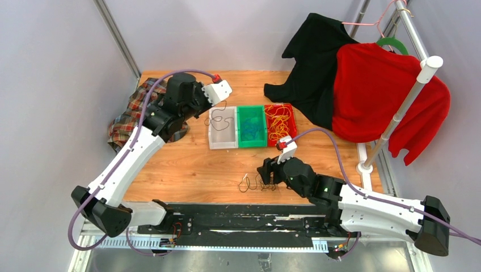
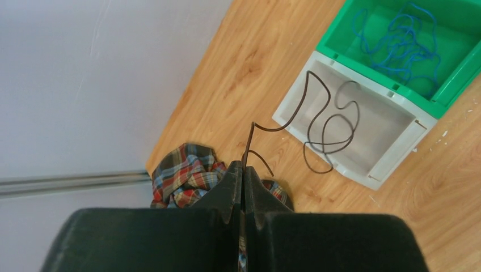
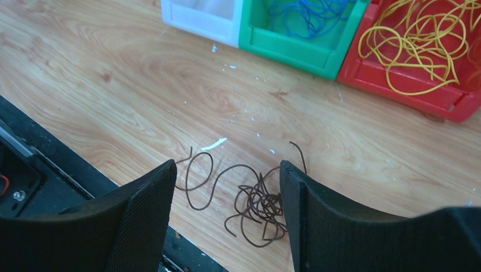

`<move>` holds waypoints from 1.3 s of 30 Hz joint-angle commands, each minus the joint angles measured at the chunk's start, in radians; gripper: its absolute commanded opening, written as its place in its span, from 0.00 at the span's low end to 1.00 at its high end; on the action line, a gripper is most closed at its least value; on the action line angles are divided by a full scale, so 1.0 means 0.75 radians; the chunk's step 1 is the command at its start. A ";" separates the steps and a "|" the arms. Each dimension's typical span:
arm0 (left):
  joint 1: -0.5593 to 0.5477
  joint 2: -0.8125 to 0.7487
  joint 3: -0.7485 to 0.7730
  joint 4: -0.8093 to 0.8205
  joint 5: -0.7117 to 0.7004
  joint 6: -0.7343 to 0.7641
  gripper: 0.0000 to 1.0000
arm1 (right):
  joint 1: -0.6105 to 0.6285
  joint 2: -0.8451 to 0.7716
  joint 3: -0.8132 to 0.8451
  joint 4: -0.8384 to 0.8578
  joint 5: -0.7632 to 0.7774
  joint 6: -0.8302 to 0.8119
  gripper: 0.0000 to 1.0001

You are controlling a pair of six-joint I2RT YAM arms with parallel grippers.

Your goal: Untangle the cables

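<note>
My left gripper is shut on one end of a dark cable, whose loops hang over the white bin. This shows in the top view at the back left. A small tangle of dark cables lies on the table near the front edge. My right gripper is open and empty above it. Blue cables lie in the green bin. Yellow cables lie in the red bin.
A plaid cloth lies at the table's left edge, under my left arm. A black garment and a red one hang on a white rack at the back right. A black rail runs along the near edge.
</note>
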 commanded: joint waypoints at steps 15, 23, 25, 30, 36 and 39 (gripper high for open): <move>0.007 0.284 -0.172 0.227 0.097 0.033 0.00 | 0.016 -0.029 -0.043 -0.062 0.174 0.012 0.62; 0.002 0.465 -0.174 0.290 0.184 -0.050 0.00 | 0.016 -0.002 -0.051 -0.059 0.209 0.030 0.61; 0.001 0.513 -0.183 0.312 0.180 -0.052 0.00 | 0.016 -0.004 -0.054 -0.060 0.214 0.041 0.61; -0.003 0.627 -0.227 0.395 0.095 -0.007 0.00 | 0.016 -0.035 -0.064 -0.083 0.237 0.062 0.59; -0.003 0.692 -0.227 0.405 0.068 -0.004 0.08 | 0.016 -0.072 -0.079 -0.098 0.275 0.065 0.59; -0.003 0.673 -0.187 0.345 0.078 -0.021 0.50 | 0.016 -0.070 -0.070 -0.126 0.285 0.062 0.61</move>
